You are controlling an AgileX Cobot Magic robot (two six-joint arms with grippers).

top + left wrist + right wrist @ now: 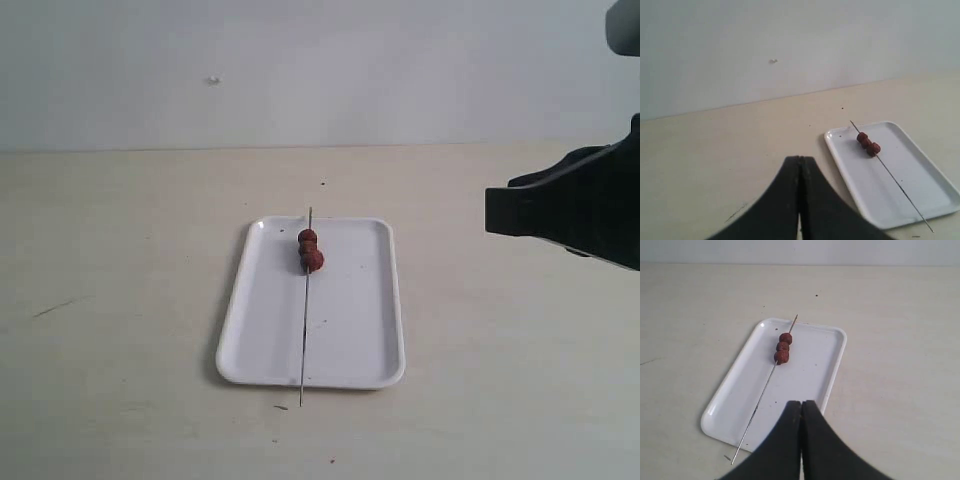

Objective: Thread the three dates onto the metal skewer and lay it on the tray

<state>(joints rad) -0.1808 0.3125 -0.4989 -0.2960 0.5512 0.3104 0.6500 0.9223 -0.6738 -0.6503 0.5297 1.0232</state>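
— While the table [120, 300] is spreading wide on every side, is the tray [360, 330] already carrying everything it should?

— It is looking that way. The skewer [303, 330] is lying lengthwise down the tray, a little left of its middle. The dates [310, 252] are sitting threaded on it, all three touching one another, toward the far end. I am judging both the threading and the laying down as done, with nothing left beyond keeping the arms clear.

— And what are the arms doing?

— Both are hanging well apart from the tray. The right gripper [801, 405] is hovering off to the tray's right with its fingers pressed together and nothing between them. The left gripper [800, 161] is doing the same on the other side, closed and empty, and it is not showing in the exterior view at all.

— Any edges worrying you?

— Only the skewer's ends. It is running past the rim at both: the far tip is poking just beyond the far rim, and the near tip is jutting out over the table. I am guessing a passing finger could catch either end and roll it. The dates are sitting well inside the rim, so they are not risking a fall. Open tabletop is surrounding the tray, so either arm is having plenty of room to move without crossing above it.
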